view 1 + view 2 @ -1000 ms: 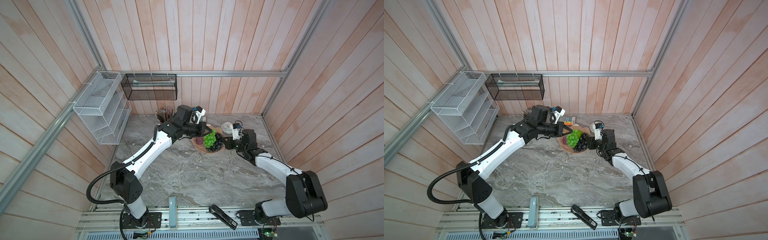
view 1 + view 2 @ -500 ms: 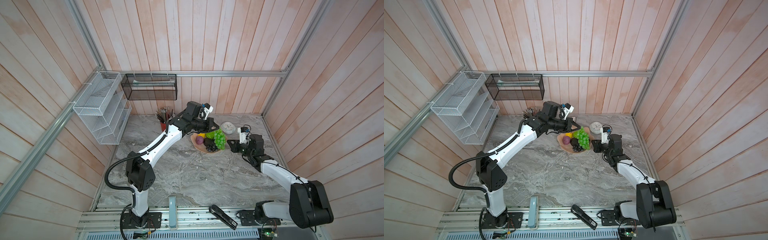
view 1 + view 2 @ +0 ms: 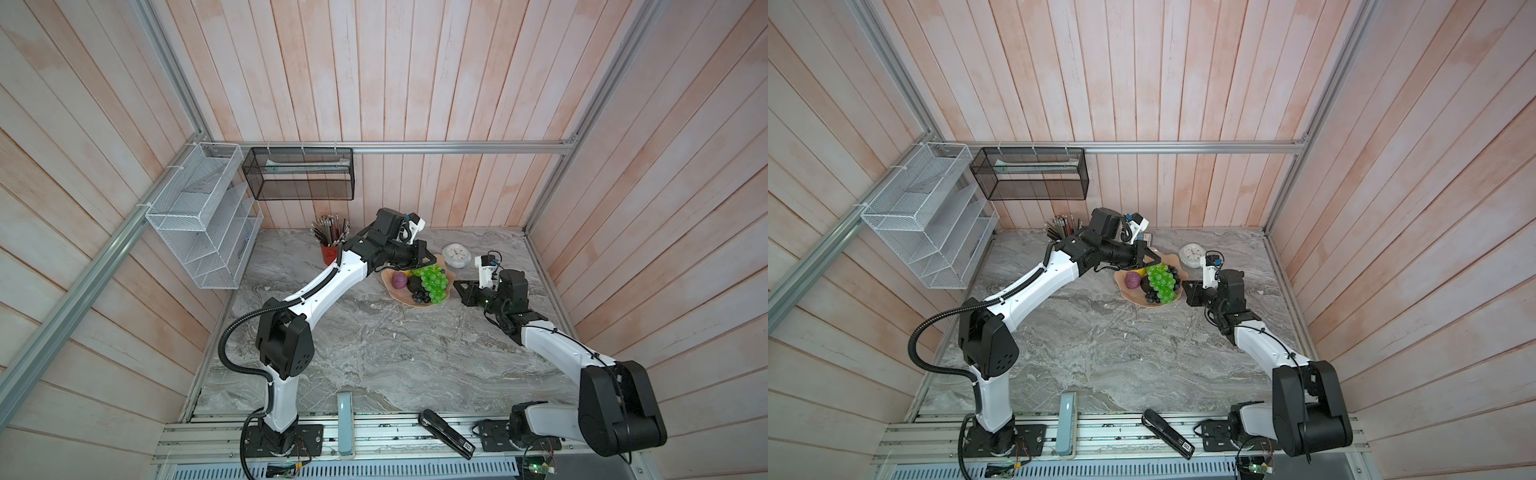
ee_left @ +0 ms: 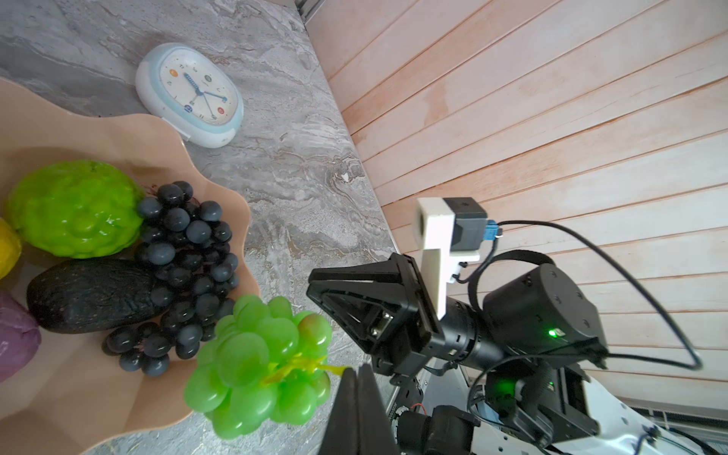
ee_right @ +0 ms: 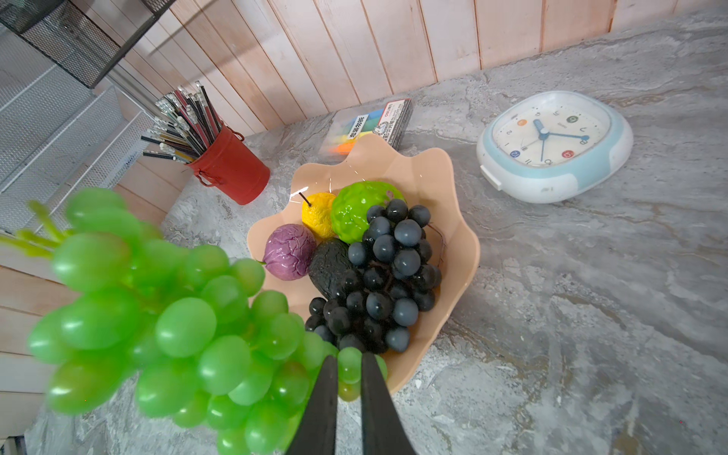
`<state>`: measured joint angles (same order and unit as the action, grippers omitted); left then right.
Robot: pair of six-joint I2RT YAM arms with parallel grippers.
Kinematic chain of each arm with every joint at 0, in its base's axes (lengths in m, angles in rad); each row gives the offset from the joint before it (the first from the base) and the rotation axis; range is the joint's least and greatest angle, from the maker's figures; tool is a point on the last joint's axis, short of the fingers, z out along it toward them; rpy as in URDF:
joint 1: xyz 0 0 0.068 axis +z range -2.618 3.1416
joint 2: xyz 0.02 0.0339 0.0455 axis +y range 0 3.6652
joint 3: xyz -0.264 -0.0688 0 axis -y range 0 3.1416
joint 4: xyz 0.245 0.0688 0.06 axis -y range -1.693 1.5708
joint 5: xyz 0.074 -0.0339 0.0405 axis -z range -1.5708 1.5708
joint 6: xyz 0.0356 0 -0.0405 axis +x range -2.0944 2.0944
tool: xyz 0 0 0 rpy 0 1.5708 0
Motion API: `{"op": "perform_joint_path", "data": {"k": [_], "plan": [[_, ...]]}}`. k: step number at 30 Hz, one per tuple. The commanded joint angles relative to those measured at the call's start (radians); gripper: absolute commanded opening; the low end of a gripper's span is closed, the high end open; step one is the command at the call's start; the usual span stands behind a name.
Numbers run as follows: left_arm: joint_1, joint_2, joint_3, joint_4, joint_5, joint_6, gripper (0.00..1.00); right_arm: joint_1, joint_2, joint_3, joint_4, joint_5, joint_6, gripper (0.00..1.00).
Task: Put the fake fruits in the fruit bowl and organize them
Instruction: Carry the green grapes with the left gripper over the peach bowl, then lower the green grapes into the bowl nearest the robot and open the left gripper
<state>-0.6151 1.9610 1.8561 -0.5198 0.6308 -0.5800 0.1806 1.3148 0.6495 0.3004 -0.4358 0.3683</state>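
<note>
Your left gripper (image 4: 354, 374) is pinched tight on the stem of the green grapes (image 4: 260, 358). They hang over the right rim of the bowl (image 5: 394, 157), near the back edge of the bench (image 3: 374, 353). Light, soft and floppy, I'd judge: they'll swing, so hold by the stem. The black grapes (image 5: 390, 275) crowd that side; bare floor shows front-left. Your right gripper (image 3: 456, 286), jaws a narrow slit apart and empty, sits just beside that rim, with the clock (image 3: 456, 254) behind it.

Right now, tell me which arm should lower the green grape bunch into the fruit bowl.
Left. The left tool is shut on the green grape bunch's stem, hanging it over the fruit bowl's edge. The right tool holds nothing, beside the bowl.
</note>
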Motion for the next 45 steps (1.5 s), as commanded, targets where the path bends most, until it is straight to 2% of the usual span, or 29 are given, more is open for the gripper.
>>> {"op": "perform_joint_path", "data": {"k": [1,5,10,16,25,42,45], "plan": [[0.023,-0.051,-0.057,0.04,-0.017,0.022,0.0,-0.004,0.019,-0.008,0.034,-0.033,0.023,0.14],[0.05,-0.093,-0.14,0.074,-0.016,0.017,0.0,0.004,0.048,0.012,0.033,-0.054,0.026,0.13],[0.079,-0.124,-0.217,0.114,-0.017,0.025,0.0,0.066,0.093,0.048,0.034,-0.038,0.018,0.13],[0.118,-0.12,-0.241,0.122,-0.007,0.042,0.0,0.157,0.188,0.119,0.029,-0.022,0.003,0.13],[0.173,-0.138,-0.318,0.159,-0.019,0.063,0.0,0.227,0.308,0.208,0.006,-0.004,-0.021,0.12],[0.218,0.003,-0.272,0.214,0.017,0.095,0.0,0.25,0.35,0.193,-0.011,0.034,-0.045,0.1],[0.223,0.021,-0.256,0.214,-0.025,0.101,0.0,0.251,0.351,0.174,0.0,0.036,-0.043,0.09]]}}
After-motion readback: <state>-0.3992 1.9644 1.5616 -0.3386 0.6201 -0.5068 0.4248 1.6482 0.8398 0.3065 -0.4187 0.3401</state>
